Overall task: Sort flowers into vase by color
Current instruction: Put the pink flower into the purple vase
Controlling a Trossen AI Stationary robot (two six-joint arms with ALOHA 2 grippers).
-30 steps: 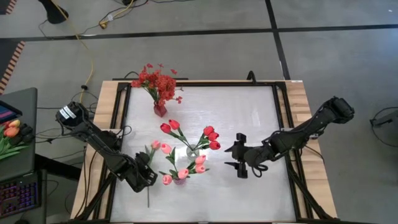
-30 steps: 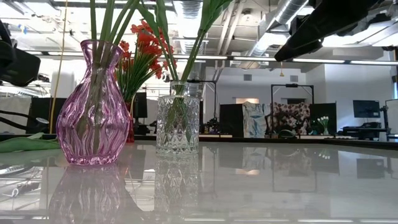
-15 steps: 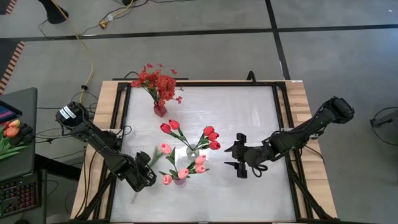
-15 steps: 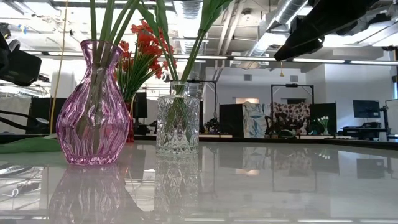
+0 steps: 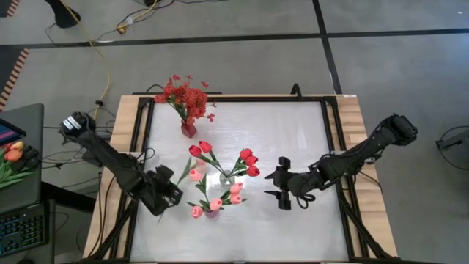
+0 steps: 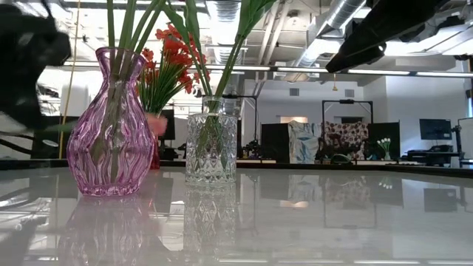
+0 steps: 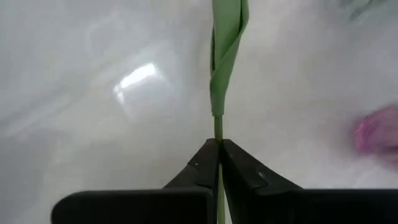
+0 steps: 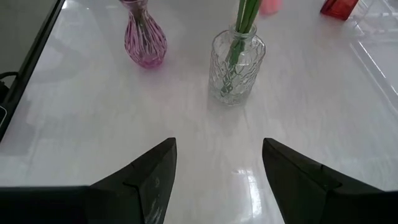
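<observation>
My left gripper [image 5: 165,192] is shut on a pink tulip's thin green stem [image 7: 217,127], left of the vases. The flower's leaf [image 5: 183,173] points toward the table's far side, and its bud shows blurred in the low view [image 6: 157,124]. The pink vase [image 6: 111,125] holds pink tulips [image 5: 236,193]. The clear glass vase [image 8: 236,62] holds red tulips [image 5: 249,161]. A small red vase [image 5: 188,130] at the far side holds a spray of red blossoms [image 5: 187,95]. My right gripper [image 5: 282,185] is open and empty, right of the vases. My left gripper pinches the tulip's bare stem [image 7: 217,138] between its two fingertips, just below the leaf [image 7: 227,50]. The stem runs on straight ahead of the fingers. The flower is lifted clear of the table, and its bud end reaches toward the table's far side.
The white tabletop [image 5: 293,139] has free room on its right half and far side. Dark frame rails [image 5: 333,139] run along the table's sides. A side desk at the left carries more tulips [image 5: 13,158] and a keyboard [image 5: 22,231].
My left gripper has risen and gone a little toward the table's far edge, holding the pink tulip. The flower, which lay on the table with its stem toward the near edge, has swung up clear of the table, its bud end now toward the far side and a little to the right.
</observation>
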